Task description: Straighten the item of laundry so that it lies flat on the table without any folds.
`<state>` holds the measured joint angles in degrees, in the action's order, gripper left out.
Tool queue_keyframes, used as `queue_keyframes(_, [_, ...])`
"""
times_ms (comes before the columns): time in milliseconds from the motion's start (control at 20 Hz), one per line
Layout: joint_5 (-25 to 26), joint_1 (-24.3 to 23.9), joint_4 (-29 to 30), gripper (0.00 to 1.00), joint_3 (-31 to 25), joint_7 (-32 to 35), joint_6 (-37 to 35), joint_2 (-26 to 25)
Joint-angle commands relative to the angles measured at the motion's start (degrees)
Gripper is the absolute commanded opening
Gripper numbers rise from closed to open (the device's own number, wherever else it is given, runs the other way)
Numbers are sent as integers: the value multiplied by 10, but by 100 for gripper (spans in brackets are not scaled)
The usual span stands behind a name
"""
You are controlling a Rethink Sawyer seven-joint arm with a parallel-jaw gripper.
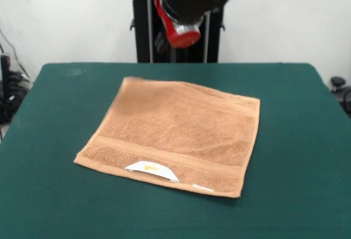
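Jaws: you could not see them; only the red arm (184,9) showed above the far edge.
Towel (173,135): lay spread mid-tabletop (307,140), label (151,169) at near edge.

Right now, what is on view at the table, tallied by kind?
Towels: 1, the light-brown towel, spread out
Labels: 1, the white label on its near edge
Tables: 1, the green table
Robot arms: 1, the red arm
Total: 4
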<state>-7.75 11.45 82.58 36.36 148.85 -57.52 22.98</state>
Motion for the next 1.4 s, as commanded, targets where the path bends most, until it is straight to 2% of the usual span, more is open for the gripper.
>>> queue_keyframes(50, [-19, -1, -52, 0, 13, 184, -17, -54])
queue_keyframes(300, [-63, -26, -16, 0, -41, 186, 122, -83])
queue_keyframes(600, [-95, -32, 8, 0, -60, 163, 184, -86])
queue_keyframes(750, [-103, -52, 36, 0, -93, 115, 241, -77])
queue_keyframes(900, [-101, -79, 65, 0, -133, 52, 265, -56])
queue_keyframes(950, [-98, -91, 77, 100, -151, 36, 269, -47])
queue_keyframes(1100, [-106, -120, 95, 100, -189, 3, 257, -30])
queue_keyframes(1350, [-152, -177, 160, 100, -272, 12, 294, 5])
queue_keyframes(1400, [-145, -170, 155, 100, -262, 20, 286, 6])
